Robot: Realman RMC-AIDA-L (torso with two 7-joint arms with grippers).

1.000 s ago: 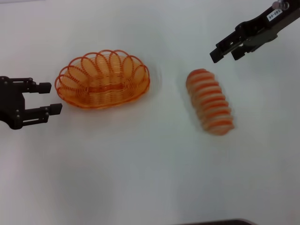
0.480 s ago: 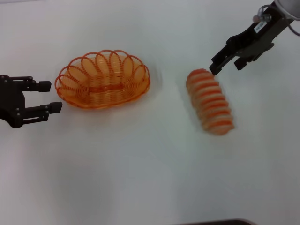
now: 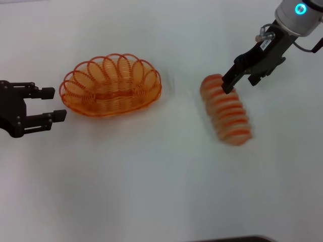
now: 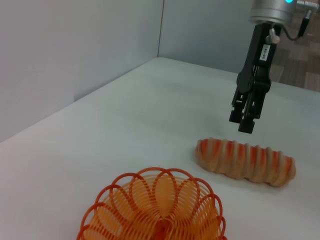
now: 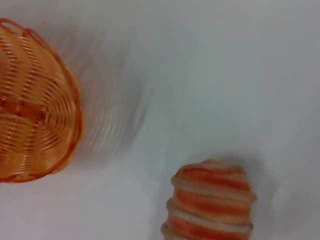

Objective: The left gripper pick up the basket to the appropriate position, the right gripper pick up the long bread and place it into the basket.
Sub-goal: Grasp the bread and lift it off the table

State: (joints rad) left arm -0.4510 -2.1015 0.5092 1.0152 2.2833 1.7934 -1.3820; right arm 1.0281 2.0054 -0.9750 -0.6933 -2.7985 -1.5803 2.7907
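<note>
The orange wire basket [image 3: 111, 85] sits empty on the white table, left of centre. My left gripper [image 3: 52, 105] is open just left of the basket's rim, not touching it. The long bread [image 3: 226, 110], tan with orange ridges, lies on the table to the right. My right gripper [image 3: 241, 80] hangs open over the bread's far end, a little above it. The left wrist view shows the basket [image 4: 155, 210], the bread [image 4: 245, 160] and the right gripper [image 4: 243, 120] hovering above the loaf. In the right wrist view are the basket [image 5: 35, 105] and the bread's end [image 5: 212, 200].
The white table [image 3: 151, 171] stretches between and in front of basket and bread. Grey walls [image 4: 75, 45] stand behind the table in the left wrist view. A dark edge [image 3: 232, 239] shows at the near side.
My right gripper has swung down and leftward from the far right until it hangs over the bread's far end. The left gripper, basket and bread have stayed put.
</note>
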